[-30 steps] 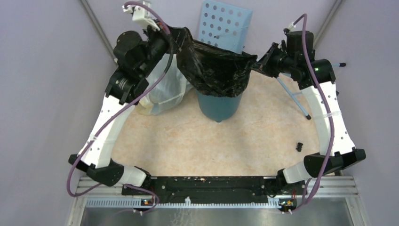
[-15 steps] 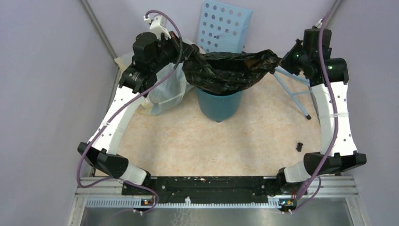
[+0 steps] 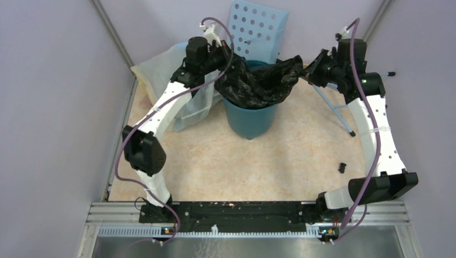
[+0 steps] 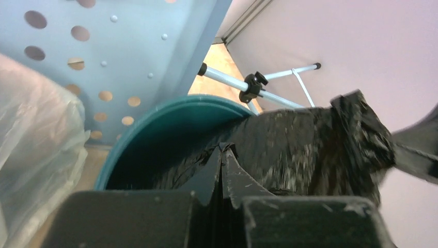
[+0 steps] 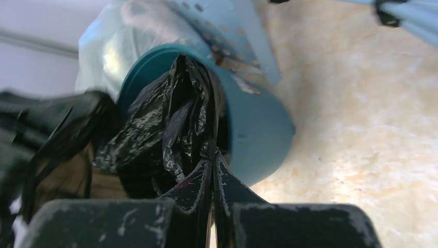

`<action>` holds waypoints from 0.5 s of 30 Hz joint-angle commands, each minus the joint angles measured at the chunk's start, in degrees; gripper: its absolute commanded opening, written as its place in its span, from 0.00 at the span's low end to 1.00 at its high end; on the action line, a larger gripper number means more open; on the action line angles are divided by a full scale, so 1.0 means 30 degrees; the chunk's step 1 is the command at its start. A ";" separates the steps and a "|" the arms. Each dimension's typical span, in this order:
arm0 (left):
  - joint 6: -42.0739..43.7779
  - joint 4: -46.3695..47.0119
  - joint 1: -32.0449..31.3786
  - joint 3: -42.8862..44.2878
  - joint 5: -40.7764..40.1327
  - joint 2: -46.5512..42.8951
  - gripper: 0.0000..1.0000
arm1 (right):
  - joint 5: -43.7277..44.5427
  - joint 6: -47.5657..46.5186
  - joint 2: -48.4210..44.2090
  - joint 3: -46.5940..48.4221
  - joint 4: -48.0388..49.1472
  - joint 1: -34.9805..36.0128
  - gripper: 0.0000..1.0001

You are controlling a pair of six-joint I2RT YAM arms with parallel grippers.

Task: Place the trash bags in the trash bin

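Behind the trash bin (image 3: 250, 115) leans a pale blue flat panel (image 3: 258, 27) pierced with round holes, close to the bin's far rim; just to its left slumps a large translucent bag (image 3: 156, 67), bulging and creased, which the left arm reaches across; to the right, thin metal rods (image 3: 336, 112) joined by a black clamp (image 4: 253, 86) slant down to the bench (image 3: 215, 161) beneath the right arm; a small black piece (image 3: 342, 167) lies alone nearer the front, well apart from everything else.

The trash bag (image 3: 261, 83) is thin, glossy black film, heavily crinkled; it stretches across the mouth of the bin and sags down into it, with part of its edge draped over the near rim. The left hand (image 4: 223, 155) is clamped tight on the bag's left edge, fingers pressed together with film caught between them; the right hand (image 5: 212, 155) is likewise closed, pinching a bunched fold of the bag's right edge. The bin is smooth teal plastic, round, narrowing to its base, standing upright at the far middle of the bench.

The bench top is a mottled beige and cream; plain lilac walls (image 3: 54, 107) enclose it on three sides; a metal rail (image 3: 247, 231) runs along the near edge.
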 commanded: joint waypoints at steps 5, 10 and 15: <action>0.0329 0.3609 -0.1309 0.5691 0.1424 0.4859 0.00 | -0.0927 -0.0392 0.0881 0.0372 0.2613 0.4659 0.00; 0.1033 0.5162 -0.1569 0.4113 0.1427 0.5063 0.00 | -0.0645 -0.0608 0.2955 0.0940 0.2070 0.5580 0.00; 0.2984 0.4352 -0.1346 0.4191 0.1267 0.4333 0.00 | 0.0849 -0.2065 0.4527 0.2751 0.0098 0.5631 0.00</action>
